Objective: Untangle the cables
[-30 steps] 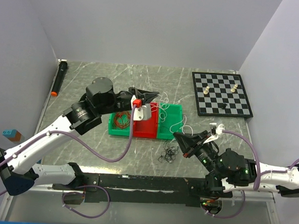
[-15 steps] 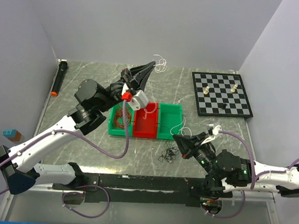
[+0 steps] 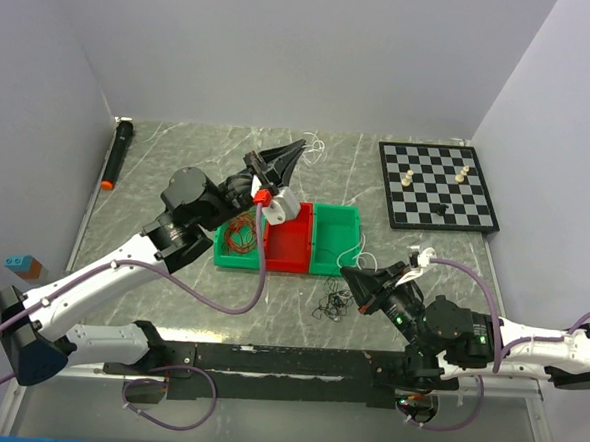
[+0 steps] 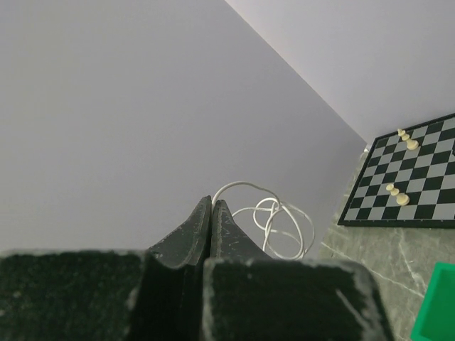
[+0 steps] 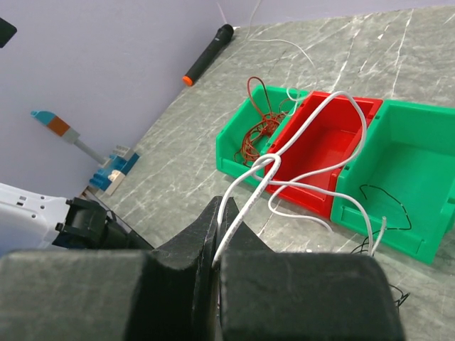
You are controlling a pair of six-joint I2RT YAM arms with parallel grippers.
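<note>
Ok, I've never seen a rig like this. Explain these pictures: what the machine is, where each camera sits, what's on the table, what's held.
This is a robot: two arms bolted at the near edge of a table. One picture looks down from above and behind them; the other two come from a camera on each wrist. On the table stand a left green bin holding red-brown wires, a red bin, a right green bin and a chessboard; black wires lie loose. The raised left gripper and the also raised right gripper are each shut on white cable.
</note>
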